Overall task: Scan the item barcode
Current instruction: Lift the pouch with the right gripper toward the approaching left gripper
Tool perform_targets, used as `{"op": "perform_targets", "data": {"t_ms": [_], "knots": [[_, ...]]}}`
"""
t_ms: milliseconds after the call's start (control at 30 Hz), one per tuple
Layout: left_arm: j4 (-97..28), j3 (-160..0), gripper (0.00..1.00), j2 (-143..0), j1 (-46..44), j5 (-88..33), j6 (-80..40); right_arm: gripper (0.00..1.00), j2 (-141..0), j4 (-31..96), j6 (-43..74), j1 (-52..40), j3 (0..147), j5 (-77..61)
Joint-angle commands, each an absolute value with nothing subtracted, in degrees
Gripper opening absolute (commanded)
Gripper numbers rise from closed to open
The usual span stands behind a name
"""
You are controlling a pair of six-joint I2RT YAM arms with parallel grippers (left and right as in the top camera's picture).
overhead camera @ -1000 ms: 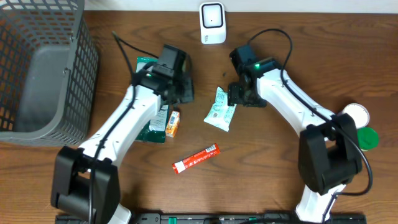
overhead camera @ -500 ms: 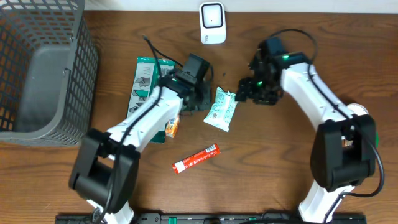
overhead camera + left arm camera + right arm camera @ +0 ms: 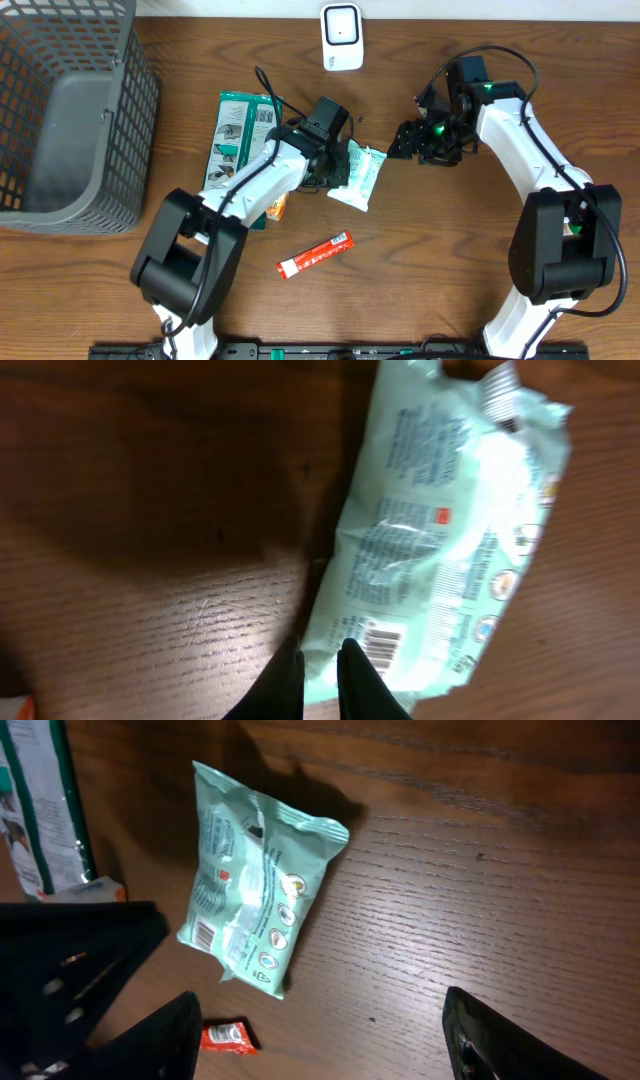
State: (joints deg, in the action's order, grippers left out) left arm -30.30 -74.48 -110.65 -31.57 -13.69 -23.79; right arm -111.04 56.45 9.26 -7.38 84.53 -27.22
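Observation:
A mint-green packet (image 3: pixel 362 180) lies flat on the wooden table, its barcode (image 3: pixel 381 641) facing up near one end. My left gripper (image 3: pixel 338 178) is shut, its dark fingertips (image 3: pixel 352 665) at the packet's (image 3: pixel 440 530) left edge, with nothing clamped between them. My right gripper (image 3: pixel 403 141) hangs open above the table, to the right of the packet (image 3: pixel 255 880), with nothing between its fingers (image 3: pixel 160 1040). A white scanner (image 3: pixel 341 36) stands at the back centre.
A grey mesh basket (image 3: pixel 60 110) fills the back left. A green box (image 3: pixel 235 130) lies under my left arm, with a small orange pack (image 3: pixel 279 206) beside it. A red sachet (image 3: pixel 315 254) lies toward the front.
My left gripper has swung right from the green box to the packet's left edge. My right gripper has pulled back from the packet to the right. The packet has barely moved.

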Motion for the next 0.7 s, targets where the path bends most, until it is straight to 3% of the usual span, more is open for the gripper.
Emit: {"op": "perform_targets", "data": {"t_ms": [0,667], "knots": [[-30.24,-74.08,0.12,-112.88,-31.75,-14.57,-23.7,0.72,-110.28,56.34,7.62,-7.55,84.01,-29.04],[-29.61,-74.08,0.12,-115.22,-31.97,-14.33,-23.68,0.73,-110.28,44.45,8.58,-8.23,76.01,-35.7]]}}
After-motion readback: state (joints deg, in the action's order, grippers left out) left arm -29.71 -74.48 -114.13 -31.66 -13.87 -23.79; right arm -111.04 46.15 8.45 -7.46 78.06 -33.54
